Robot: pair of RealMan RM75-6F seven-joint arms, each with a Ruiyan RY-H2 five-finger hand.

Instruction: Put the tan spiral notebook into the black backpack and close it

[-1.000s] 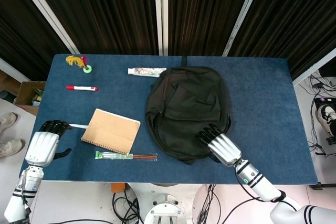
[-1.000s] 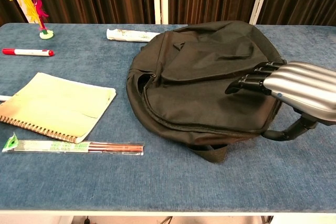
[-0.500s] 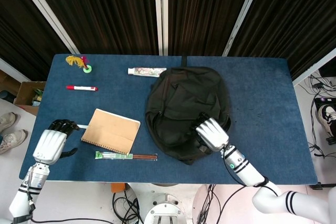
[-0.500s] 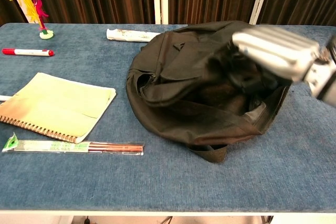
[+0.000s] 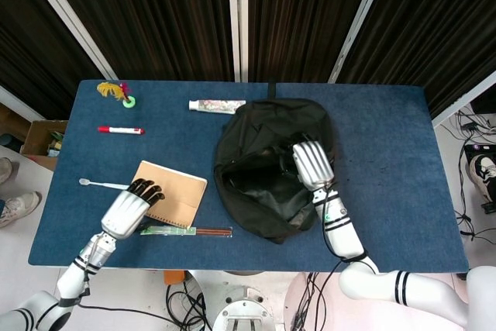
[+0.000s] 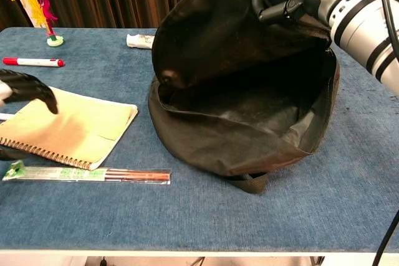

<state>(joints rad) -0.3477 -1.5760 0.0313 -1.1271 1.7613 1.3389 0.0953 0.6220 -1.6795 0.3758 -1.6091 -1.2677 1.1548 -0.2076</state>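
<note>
On the blue table [image 5: 387, 129] in front of me, the black backpack [image 5: 263, 199] lies with its main flap pulled up and back, so the dark lining and the open compartment show plainly in the chest view [image 6: 243, 110]. My right hand [image 5: 311, 163] grips the raised flap near its top edge and holds it up, fingers curled over the fabric; in the chest view the hand itself is mostly cut off at the upper edge, with only my wrist and forearm clear. My left hand [image 5: 128, 211] rests on the left part of the tan notebook [image 5: 172, 193], its dark fingertips [image 6: 31, 88] spread flat on the cover, holding nothing. That notebook lies flat on the table, left of the backpack and outside it. Just in front of it lie wrapped chopsticks [image 5: 186, 231]. Farther back are a red marker [image 5: 120, 129], a tube [image 5: 215, 105] and a small feathered toy [image 5: 116, 92].
</note>
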